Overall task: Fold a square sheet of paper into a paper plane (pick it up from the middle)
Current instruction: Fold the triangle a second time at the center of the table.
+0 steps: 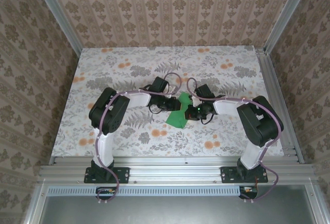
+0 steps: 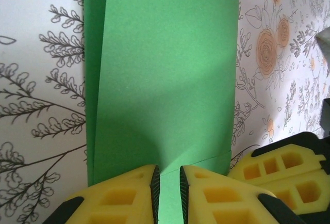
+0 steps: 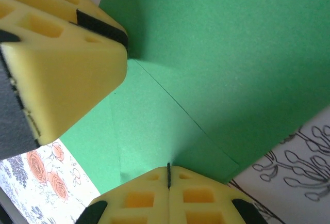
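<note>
My left hand (image 2: 169,185) is part open over the square sheet of paper (image 2: 165,74), already creased and lifted just above the floral tabletop (image 1: 129,64) between my arms, and my right hand (image 3: 168,175) is pressed together on an edge of it. I judge the sheet very light, limp and easily crumpled. Hold should stay at edges and along creases, with light, even pull.

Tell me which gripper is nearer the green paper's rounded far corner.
Left. The left gripper faces that corner along the square sheet of paper; the right gripper, shut, pinches the sheet's edge beside it.
</note>
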`<state>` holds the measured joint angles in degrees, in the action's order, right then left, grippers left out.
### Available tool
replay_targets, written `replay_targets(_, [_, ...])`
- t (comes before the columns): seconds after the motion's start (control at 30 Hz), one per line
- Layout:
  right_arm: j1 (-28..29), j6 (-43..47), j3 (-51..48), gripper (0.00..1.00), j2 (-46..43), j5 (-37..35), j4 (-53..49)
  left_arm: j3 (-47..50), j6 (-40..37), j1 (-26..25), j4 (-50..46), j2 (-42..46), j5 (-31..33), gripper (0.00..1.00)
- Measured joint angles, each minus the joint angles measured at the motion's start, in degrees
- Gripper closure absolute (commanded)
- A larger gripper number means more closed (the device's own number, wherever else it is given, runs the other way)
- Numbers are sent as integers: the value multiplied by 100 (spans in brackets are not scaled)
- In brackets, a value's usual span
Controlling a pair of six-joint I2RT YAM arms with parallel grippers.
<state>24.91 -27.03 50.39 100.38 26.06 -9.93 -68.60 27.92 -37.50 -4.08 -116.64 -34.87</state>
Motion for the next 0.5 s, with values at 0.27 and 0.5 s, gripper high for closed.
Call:
replay_targets(0.27, [11, -50, 0, 87, -332, -37, -109, -44, -308, -96, -83, -15, 199, 78])
replay_targets(0.5, [140, -525, -87, 90, -651, 203, 256, -17, -442, -125, -22, -13, 245, 78])
